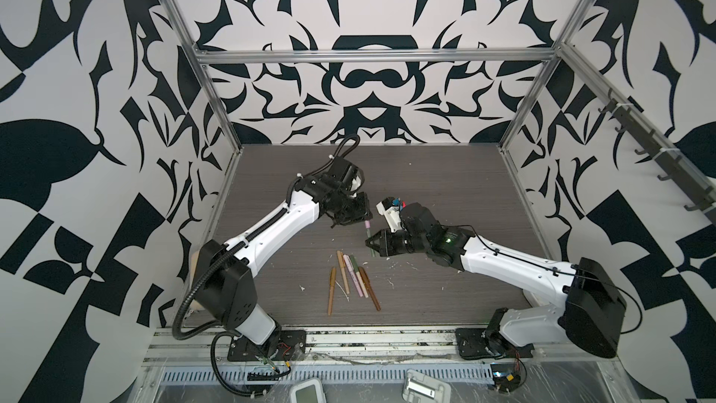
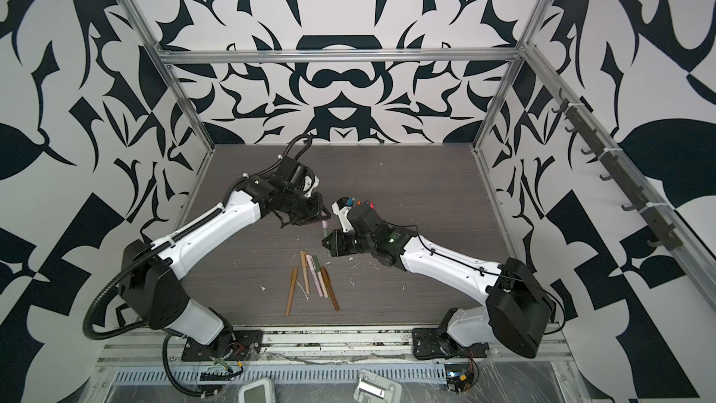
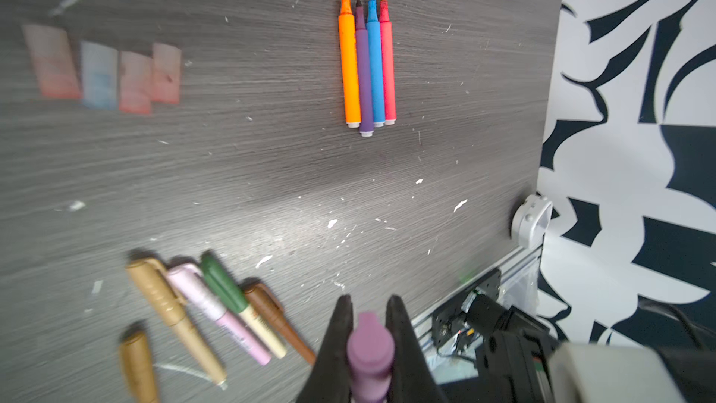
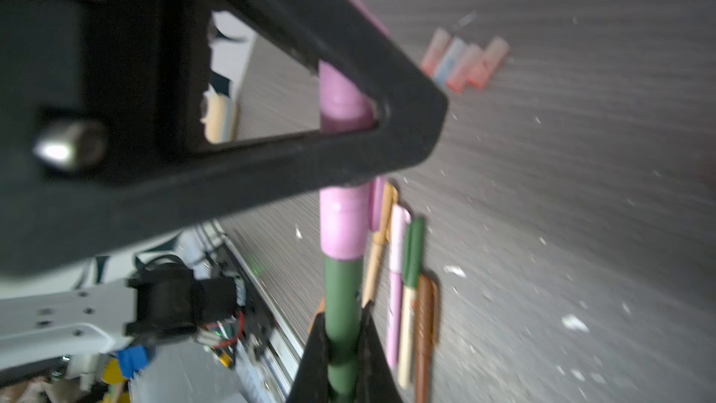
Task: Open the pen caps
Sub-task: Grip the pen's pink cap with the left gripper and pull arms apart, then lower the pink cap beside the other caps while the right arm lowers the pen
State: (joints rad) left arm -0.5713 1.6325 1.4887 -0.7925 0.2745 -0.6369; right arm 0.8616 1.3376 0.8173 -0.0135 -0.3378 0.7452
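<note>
Both the left arm and right arm stretch inward, low over the middle of the surface, sharing one pen held aloft: left end effector clamps its pink cap, right end effector grips the green barrel. Five capped pens lie nearer.

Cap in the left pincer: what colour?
Mauve-pink cap, on a dark green barrel; shows best in the right wrist view.
</note>
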